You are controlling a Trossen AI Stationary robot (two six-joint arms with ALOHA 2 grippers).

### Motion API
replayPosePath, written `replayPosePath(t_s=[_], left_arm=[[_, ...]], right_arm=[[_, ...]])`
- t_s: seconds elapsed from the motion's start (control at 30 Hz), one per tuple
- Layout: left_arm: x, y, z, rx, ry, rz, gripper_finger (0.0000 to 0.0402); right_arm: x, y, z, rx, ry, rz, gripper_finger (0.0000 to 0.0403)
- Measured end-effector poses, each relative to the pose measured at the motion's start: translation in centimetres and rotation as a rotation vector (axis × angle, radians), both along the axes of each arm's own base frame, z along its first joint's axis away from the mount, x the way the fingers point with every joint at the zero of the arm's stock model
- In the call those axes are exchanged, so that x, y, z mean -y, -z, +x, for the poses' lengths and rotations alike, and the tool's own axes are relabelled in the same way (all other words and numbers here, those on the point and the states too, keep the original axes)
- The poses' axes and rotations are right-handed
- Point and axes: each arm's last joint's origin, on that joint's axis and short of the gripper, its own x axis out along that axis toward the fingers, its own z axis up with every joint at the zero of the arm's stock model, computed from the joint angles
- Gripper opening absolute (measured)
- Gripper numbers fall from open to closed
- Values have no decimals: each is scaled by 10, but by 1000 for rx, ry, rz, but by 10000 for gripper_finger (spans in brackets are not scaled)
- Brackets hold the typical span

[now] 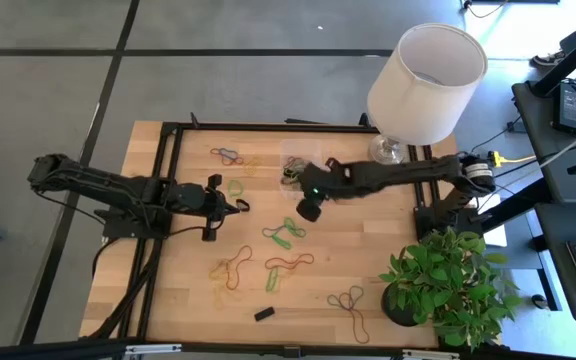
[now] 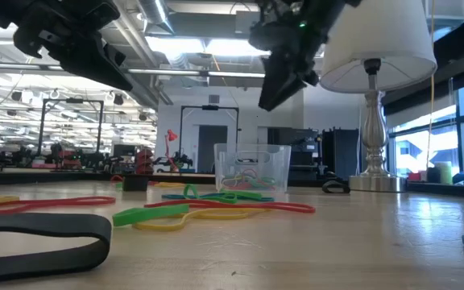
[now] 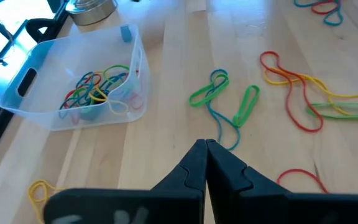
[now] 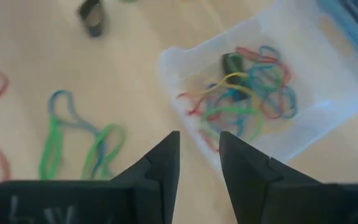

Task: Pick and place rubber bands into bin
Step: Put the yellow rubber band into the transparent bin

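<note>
The main risk, as I judge it, is a band springing or sticking: these loops are thin and floppy, so one could cling to a finger of the right end effector (image 4: 197, 163) and be carried out of the bin (image 4: 328, 56), or snag its low rim. Tangled bands (image 1: 286, 232) on the desk (image 1: 398, 255) pose another hazard (several lie knotted in twos and threes), since a pinch on one may drag its neighbours and drop them short. The bin is light and clear, so a nudge from a descending finger could shove it toward the lamp (image 1: 426, 75).

The right end effector hangs just beside the bin's near corner, fingers apart with a clear gap, nothing between them and touching nothing. The left end effector (image 3: 205, 148) waits over the desk's left part, fingers pressed together and empty.

The bin stands toward the desk's far edge, near the lamp base, with a heap of coloured bands inside; many more are scattered across the desk.
</note>
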Motion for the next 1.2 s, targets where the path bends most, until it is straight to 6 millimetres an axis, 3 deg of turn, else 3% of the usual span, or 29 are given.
replayPosePath(t_s=[0.23, 0.47, 0.6, 0.83, 1.07, 1.2], left_arm=[[6, 0, -1, 6, -3, -9, 2], [6, -11, 4, 43, -111, -39, 2], [8, -21, 17, 12, -139, -45, 2], [17, -30, 47, -253, -277, -181, 2], [44, -30, 74, -394, -287, -244, 2], [61, -19, 77, -430, -308, -264, 3]], right_arm=[[-35, 20, -43, 200, -32, 65, 102], [-50, 31, -99, 349, -86, 120, 61], [-54, 36, -131, 379, -116, 143, 41], [-54, 43, -174, 437, -180, 158, 15], [-48, 55, -198, 459, -236, 117, 7], [-46, 62, -205, 460, -238, 116, 15]])
